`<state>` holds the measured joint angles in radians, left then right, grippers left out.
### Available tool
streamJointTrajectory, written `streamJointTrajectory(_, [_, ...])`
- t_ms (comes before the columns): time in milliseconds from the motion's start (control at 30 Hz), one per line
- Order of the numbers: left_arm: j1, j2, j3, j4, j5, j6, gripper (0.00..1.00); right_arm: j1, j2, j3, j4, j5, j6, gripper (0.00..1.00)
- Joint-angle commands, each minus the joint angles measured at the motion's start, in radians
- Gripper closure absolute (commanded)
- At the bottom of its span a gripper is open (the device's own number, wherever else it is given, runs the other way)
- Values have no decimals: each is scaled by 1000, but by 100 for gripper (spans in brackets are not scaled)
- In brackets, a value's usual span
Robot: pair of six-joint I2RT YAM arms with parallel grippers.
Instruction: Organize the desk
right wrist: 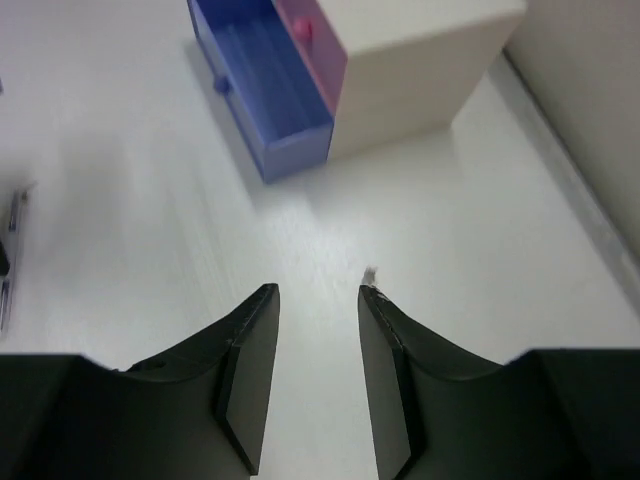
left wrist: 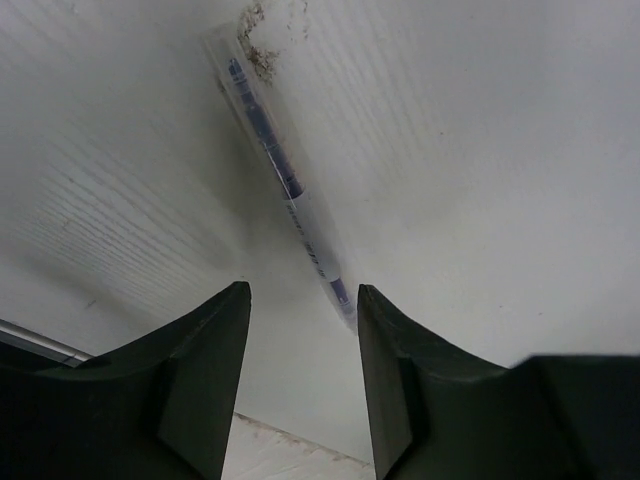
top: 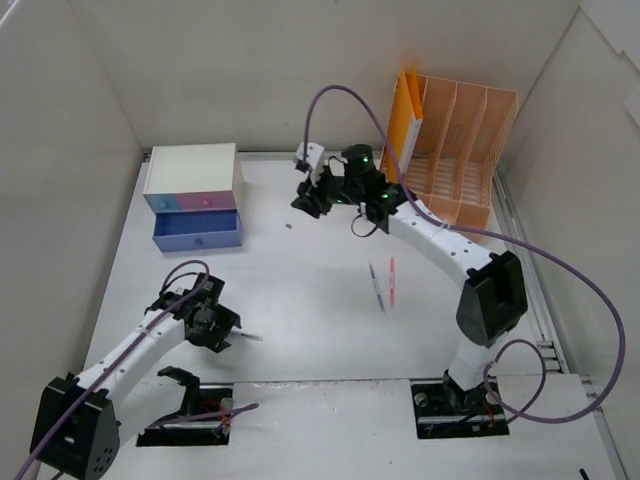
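Observation:
The desk (top: 300, 320) is a white tabletop with white wall panels round it. My left gripper (top: 228, 334) is open and low over the desk at the near left. A clear pen with blue ink (left wrist: 285, 180) lies on the desk just ahead of the open jaws (left wrist: 304, 290), its near end beside the right finger (left wrist: 395, 360). It also shows in the top view (top: 250, 338). My right gripper (top: 306, 200) is open and empty over the far middle (right wrist: 318, 290). A tiny dark scrap (right wrist: 370, 272) lies by its right fingertip.
A white drawer box (top: 192, 175) stands at the far left with its blue bottom drawer (top: 198, 230) pulled open, also in the right wrist view (right wrist: 265, 90). A peach slotted file rack (top: 455, 150) stands at the far right. A blue pen (top: 376, 285) and a red pen (top: 392, 280) lie mid-desk.

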<state>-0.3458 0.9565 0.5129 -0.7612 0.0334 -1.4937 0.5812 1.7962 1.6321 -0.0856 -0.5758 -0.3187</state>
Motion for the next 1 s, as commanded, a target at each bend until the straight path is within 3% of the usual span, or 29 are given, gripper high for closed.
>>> streamJointTrajectory(0, [-30,65,65,54,8,-40,56,-43,-105,-124,-131,-88,20,67])
streamJointTrajectory(167, [-39,183,95,79,-18,-72,57,-155,-270,-316,-175,-90,26,71])
streamJointTrajectory(233, [-39,241,102,66,-1,-105,64,-185,-328,-375,-184,-98,33,71])
streamJointTrajectory(300, [-39,284,118,60,23,-111,70,-207,-360,-402,-192,-101,33,71])
streamJointTrajectory(467, [-39,347,53,114,57,-119,73,-227,-431,-446,-209,-95,30,71])
streamJointTrajectory(567, [-30,352,1,183,68,-120,83,-238,-452,-465,-213,-93,41,70])
streamJointTrajectory(600, [-15,355,-2,197,72,-106,100,-241,-457,-469,-215,-94,41,66])
streamJointTrajectory(633, [1,355,-1,198,72,-87,100,-244,-466,-480,-218,-85,41,55])
streamJointTrajectory(667, [1,349,24,198,66,-64,100,-245,-471,-485,-223,-81,41,31])
streamJointTrajectory(767, [1,300,163,125,-22,24,100,-250,-489,-500,-238,-72,26,8])
streamJointTrajectory(833, [-10,266,255,36,-94,76,100,-254,-500,-512,-246,-67,23,9])
streamJointTrajectory(933, [2,258,442,-72,-205,118,100,-270,-508,-529,-247,-70,32,19])
streamJointTrajectory(967, [11,260,523,-91,-239,145,100,-274,-508,-532,-247,-70,35,26])
